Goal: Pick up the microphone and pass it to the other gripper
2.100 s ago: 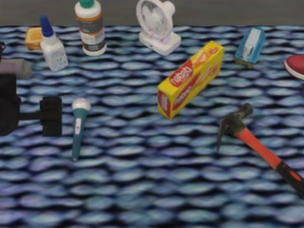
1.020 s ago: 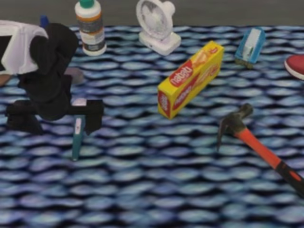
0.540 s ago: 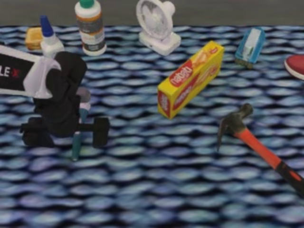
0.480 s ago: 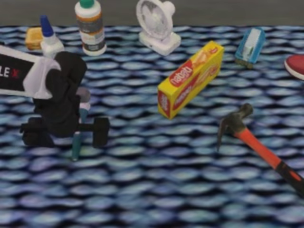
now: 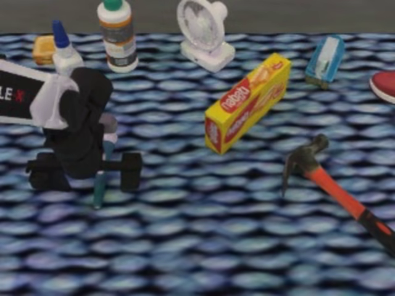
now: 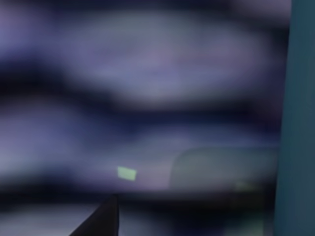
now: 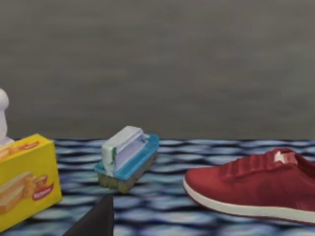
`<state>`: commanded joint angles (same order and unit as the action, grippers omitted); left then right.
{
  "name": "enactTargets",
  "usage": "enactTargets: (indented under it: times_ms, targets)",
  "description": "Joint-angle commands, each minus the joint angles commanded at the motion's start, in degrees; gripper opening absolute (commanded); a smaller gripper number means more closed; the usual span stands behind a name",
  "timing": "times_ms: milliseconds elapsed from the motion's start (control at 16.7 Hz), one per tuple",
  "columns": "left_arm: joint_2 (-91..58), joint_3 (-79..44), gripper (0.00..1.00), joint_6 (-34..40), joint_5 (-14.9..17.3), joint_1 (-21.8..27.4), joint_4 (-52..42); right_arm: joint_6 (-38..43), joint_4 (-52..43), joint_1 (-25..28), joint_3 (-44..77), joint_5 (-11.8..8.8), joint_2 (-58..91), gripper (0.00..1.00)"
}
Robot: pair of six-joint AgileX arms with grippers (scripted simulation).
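Note:
The teal microphone lies on the blue patterned cloth at the left, its white head mostly hidden under my left arm. My left gripper hangs over it, open, one black finger on each side of the handle and well apart from it. In the left wrist view the teal handle runs along one edge, very close, and one dark fingertip shows. My right arm is out of the top view; its wrist view shows one dark fingertip with nothing held, open.
A yellow biscuit box stands mid-table and a red-handled hammer lies to the right. Along the back are a glue bottle, a green-capped bottle, a white fan, a teal brush and a red shoe.
My left arm swung in from the left edge and settled over the microphone, fingers spread to either side of it. Over the last half second it has held still.

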<state>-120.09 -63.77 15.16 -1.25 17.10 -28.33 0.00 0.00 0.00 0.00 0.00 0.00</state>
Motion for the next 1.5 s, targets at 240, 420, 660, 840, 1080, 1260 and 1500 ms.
enactTargets:
  times_ms: [240,420,660,840,1080,1260,1500]
  targets:
    - [0.0,0.0,0.4,0.0,0.0,0.0,0.0,0.0,0.0,0.0,0.0,0.0,0.0,1.0]
    - [0.0,0.0,0.17,0.0,0.0,0.0,0.0,0.0,0.0,0.0,0.0,0.0,0.0,1.0]
    - [0.0,0.0,0.0,0.0,0.0,0.0,0.0,0.0,0.0,0.0,0.0,0.0,0.0,1.0]
    - [0.0,0.0,0.0,0.0,0.0,0.0,0.0,0.0,0.0,0.0,0.0,0.0,0.0,1.0]
    - [3.8,-1.3,0.0,-0.6,-0.9,0.1,-1.9,0.0,0.0,0.0,0.0,0.0,0.0,1.0]
    - [4.2,-0.9,0.0,-1.1,0.0,0.1,0.0,0.0,0.0,0.0,0.0,0.0,0.0,1.0]
    - [6.0,1.2,0.0,-3.0,4.5,-0.2,10.7,0.0,0.0,0.0,0.0,0.0,0.0,1.0]
